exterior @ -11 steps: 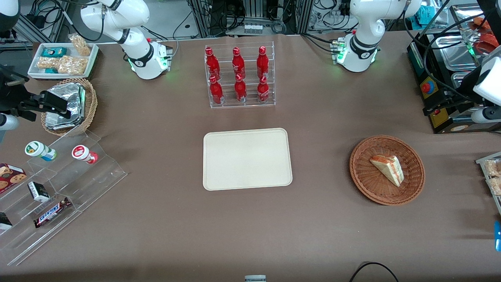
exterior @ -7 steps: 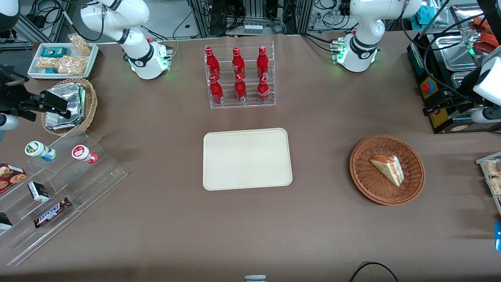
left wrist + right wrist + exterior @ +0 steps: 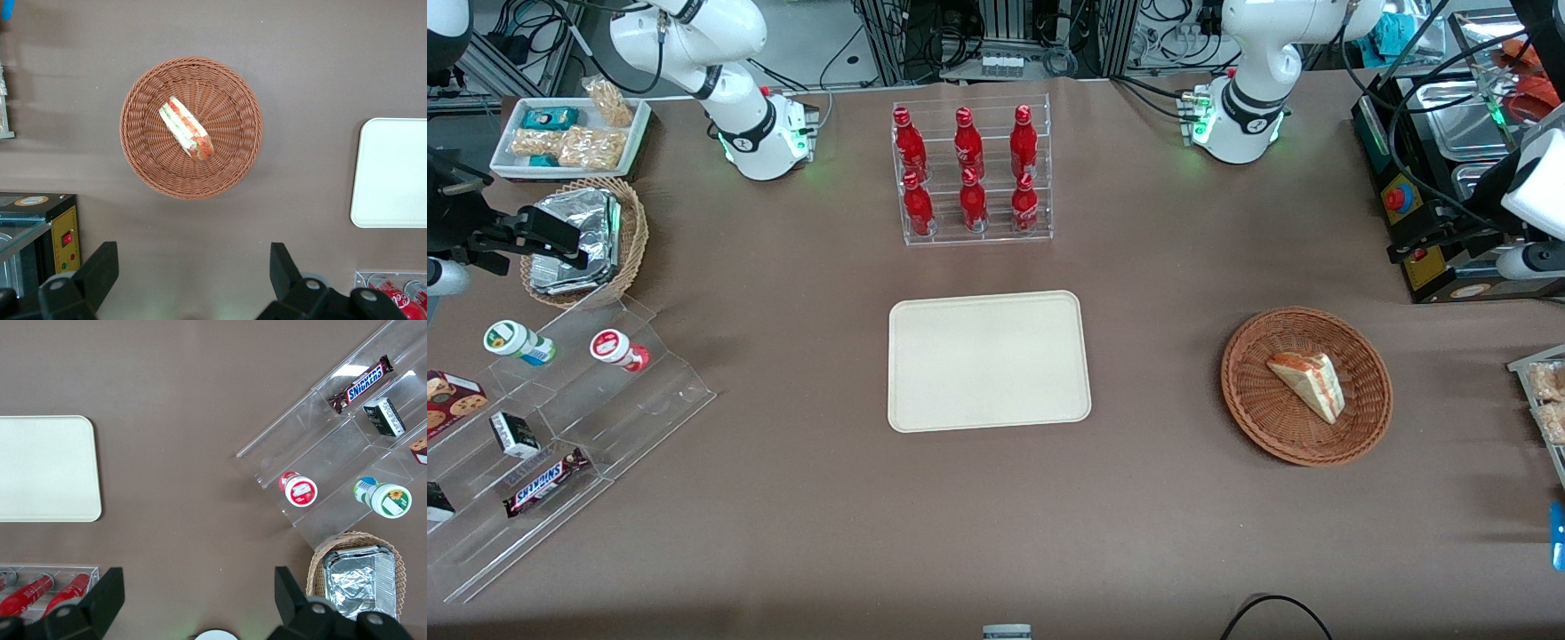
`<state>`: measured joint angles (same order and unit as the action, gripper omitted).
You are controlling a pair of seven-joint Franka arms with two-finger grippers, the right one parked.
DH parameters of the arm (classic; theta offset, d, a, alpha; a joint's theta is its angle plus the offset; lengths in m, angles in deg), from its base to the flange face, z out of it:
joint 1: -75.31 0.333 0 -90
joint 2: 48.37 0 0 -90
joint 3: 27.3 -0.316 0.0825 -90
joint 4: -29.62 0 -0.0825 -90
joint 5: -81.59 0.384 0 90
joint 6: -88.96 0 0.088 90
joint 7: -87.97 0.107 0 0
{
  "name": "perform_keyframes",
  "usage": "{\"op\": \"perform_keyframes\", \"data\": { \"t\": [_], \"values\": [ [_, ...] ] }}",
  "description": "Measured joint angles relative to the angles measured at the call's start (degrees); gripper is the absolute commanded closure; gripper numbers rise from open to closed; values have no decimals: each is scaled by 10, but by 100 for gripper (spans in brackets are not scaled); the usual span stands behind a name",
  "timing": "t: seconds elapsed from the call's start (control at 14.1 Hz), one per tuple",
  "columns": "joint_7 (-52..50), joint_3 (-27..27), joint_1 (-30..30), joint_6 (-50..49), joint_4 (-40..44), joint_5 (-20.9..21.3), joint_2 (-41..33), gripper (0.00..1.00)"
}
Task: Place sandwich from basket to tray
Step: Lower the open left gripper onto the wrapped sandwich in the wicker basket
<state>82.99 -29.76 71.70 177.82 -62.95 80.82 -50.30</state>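
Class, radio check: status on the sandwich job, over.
Hand open, high above the table, holding nothing. Triangular white-bread sandwich lying in the reddish-brown round wicker basket. Cream rectangular plastic tray bare; nothing between them.

The brown table (image 3: 800,533) bears the tray (image 3: 989,361), the basket (image 3: 1263,413) and a bottle rack (image 3: 972,171).

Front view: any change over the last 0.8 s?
Nothing visibly changed. The sandwich lies in the basket as before, the tray holds nothing, and no object on the table has shifted. The left arm's hand hangs open high above the table beside the basket, touching nothing.
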Motion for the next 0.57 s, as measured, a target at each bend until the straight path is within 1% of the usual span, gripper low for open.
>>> {"op": "perform_keyframes", "data": {
  "t": [0.35, 0.57],
  "values": [
    [0, 0, 0, 0, -1, 0, 1, 0],
    [0, 0, 0, 3, -27, 0, 3, 0]
  ]
}}
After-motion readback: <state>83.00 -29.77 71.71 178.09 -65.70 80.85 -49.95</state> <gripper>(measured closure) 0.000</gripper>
